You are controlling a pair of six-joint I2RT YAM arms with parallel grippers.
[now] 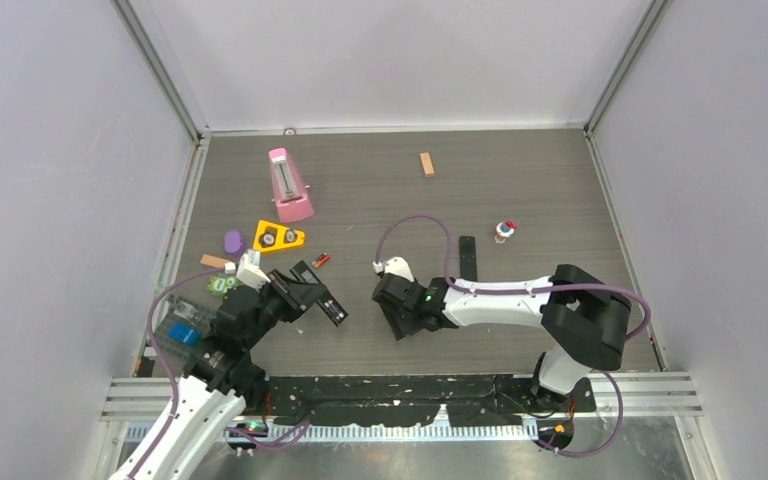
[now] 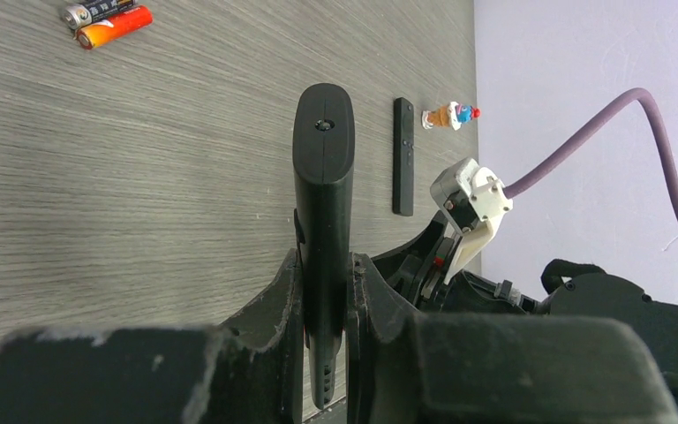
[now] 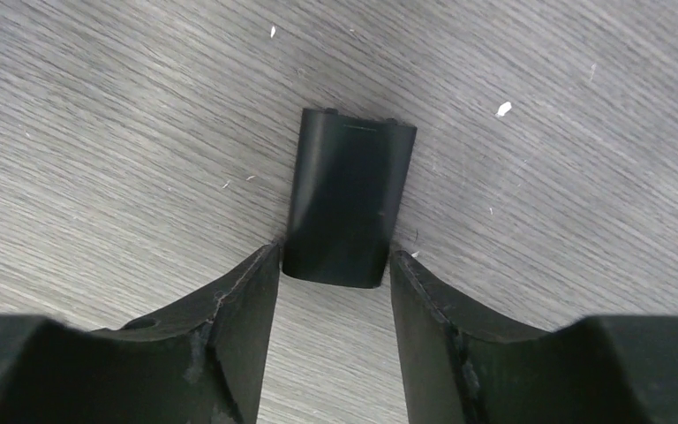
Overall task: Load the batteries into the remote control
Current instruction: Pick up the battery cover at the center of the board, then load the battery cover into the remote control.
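Observation:
My left gripper [image 1: 303,291] is shut on the black remote control [image 1: 328,304] and holds it on edge above the table; in the left wrist view the remote [image 2: 322,168] stands between the jaws of that gripper [image 2: 325,265]. Two batteries [image 1: 320,259], red and dark, lie side by side on the table just beyond it, and they also show in the left wrist view [image 2: 106,19]. My right gripper [image 1: 392,318] is low on the table. In the right wrist view that gripper [image 3: 334,258] has its fingertips against both sides of a flat black battery cover [image 3: 349,199].
A thin black bar [image 1: 467,258] and a small toy figure [image 1: 504,231] lie right of centre. A pink object [image 1: 288,185], a yellow triangle [image 1: 280,237], a purple piece [image 1: 233,241] and a wooden block [image 1: 426,164] sit farther back. Small items crowd the left edge [image 1: 195,320].

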